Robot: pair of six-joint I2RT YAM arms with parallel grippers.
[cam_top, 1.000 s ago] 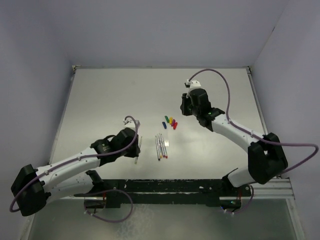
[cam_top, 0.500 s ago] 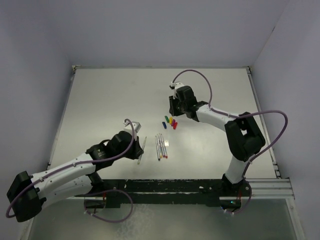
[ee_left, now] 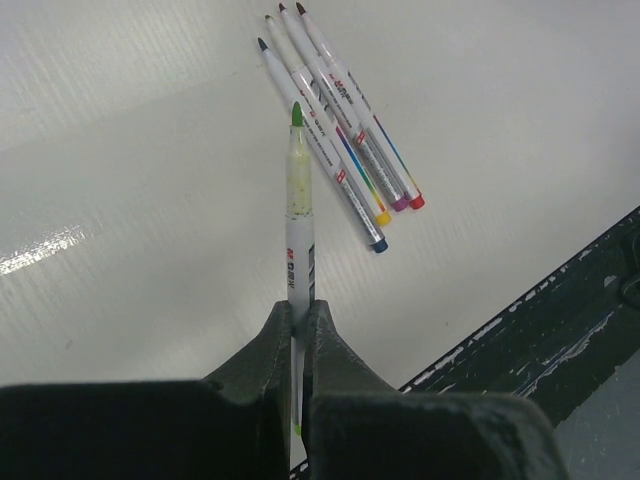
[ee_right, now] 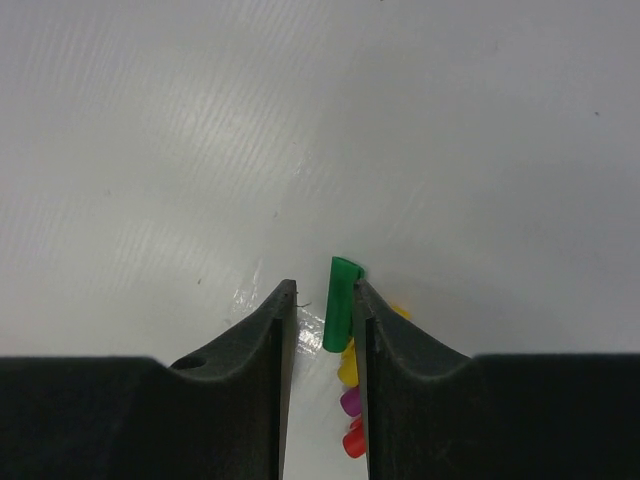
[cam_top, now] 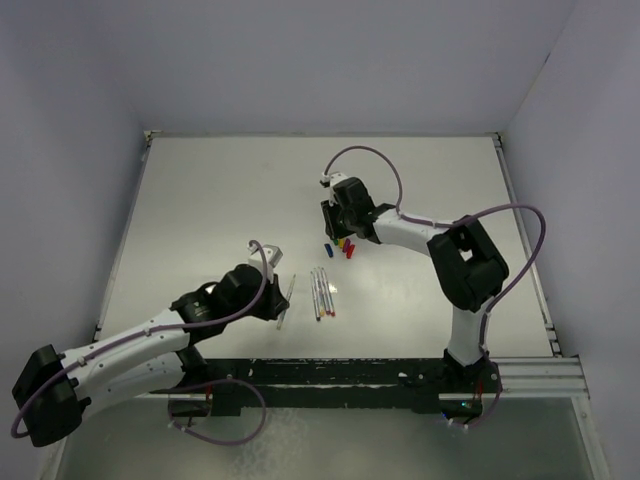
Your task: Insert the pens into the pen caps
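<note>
My left gripper (cam_top: 274,299) (ee_left: 302,305) is shut on the green-tipped pen (ee_left: 297,200) (cam_top: 286,302) and holds it just above the table, tip pointing away. Several other pens (ee_left: 345,135) (cam_top: 322,291) lie side by side to its right. My right gripper (cam_top: 336,232) (ee_right: 324,290) is open and down at the row of caps. The green cap (ee_right: 341,304) stands between its jaws, against the right finger, with a gap to the left one. The yellow cap (ee_right: 349,368), purple cap (ee_right: 351,401) and red cap (ee_right: 354,441) lie behind it. The blue cap (cam_top: 329,247) shows in the top view.
The white table (cam_top: 200,210) has raised walls at the back and sides. A black rail (cam_top: 350,372) with the arm bases runs along the near edge and shows in the left wrist view (ee_left: 560,330).
My right arm has swung left and its gripper has come down over the caps, around the green one. My left gripper has shifted slightly right with the green pen.
</note>
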